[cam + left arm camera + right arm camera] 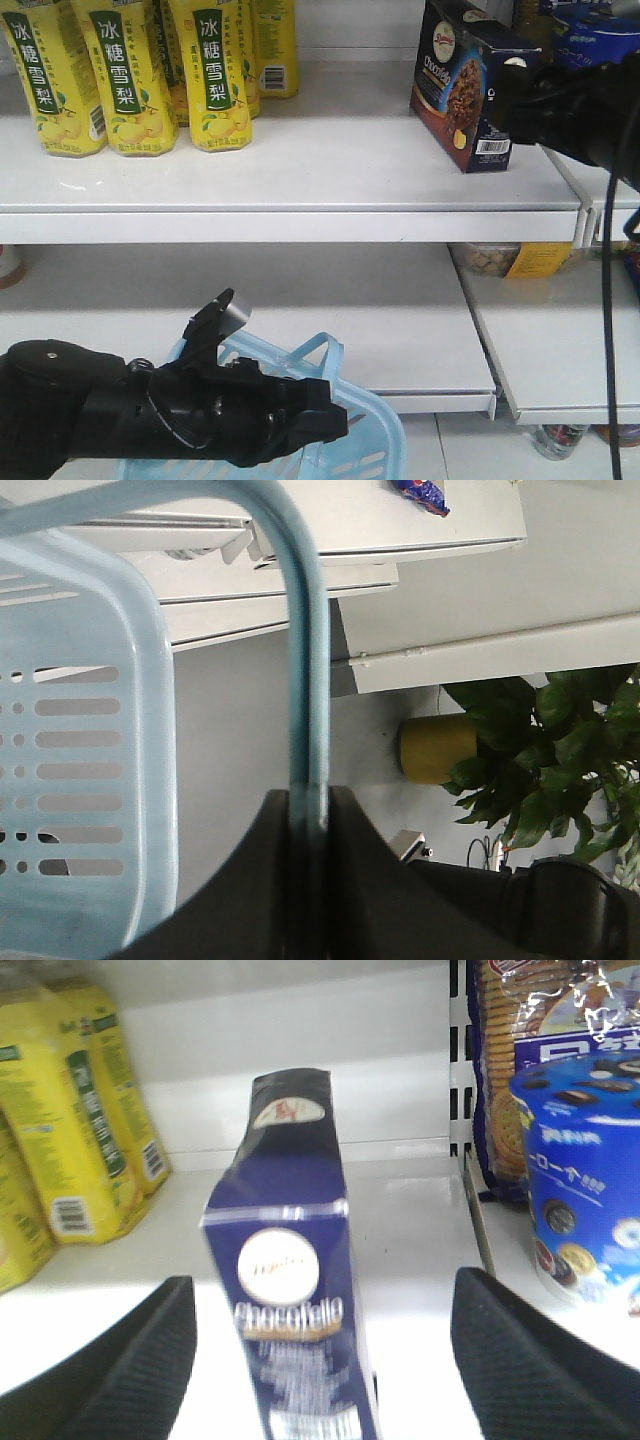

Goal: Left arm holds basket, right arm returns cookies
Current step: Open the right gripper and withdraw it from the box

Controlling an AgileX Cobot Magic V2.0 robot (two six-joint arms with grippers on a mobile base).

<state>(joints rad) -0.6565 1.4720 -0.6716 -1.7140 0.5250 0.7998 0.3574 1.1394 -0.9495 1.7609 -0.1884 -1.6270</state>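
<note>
Standing upright near the shelf (300, 190) edge, the cookies (462, 85) sit free between wide-open right gripper (320, 1360) fingers.
Left gripper (308, 880) is clamped on the basket (370, 420) handle.

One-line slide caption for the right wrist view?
Right gripper open, fingers either side of the cookies standing on the white shelf.

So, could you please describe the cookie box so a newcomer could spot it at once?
Look along the upper white shelf, past the yellow bottles, to its right end. There stands the cookie box, upright: dark navy, with a round cream logo and a chocolate-chip cookie picture. It is rectangular, unlike the round blue tub beside it.
</note>
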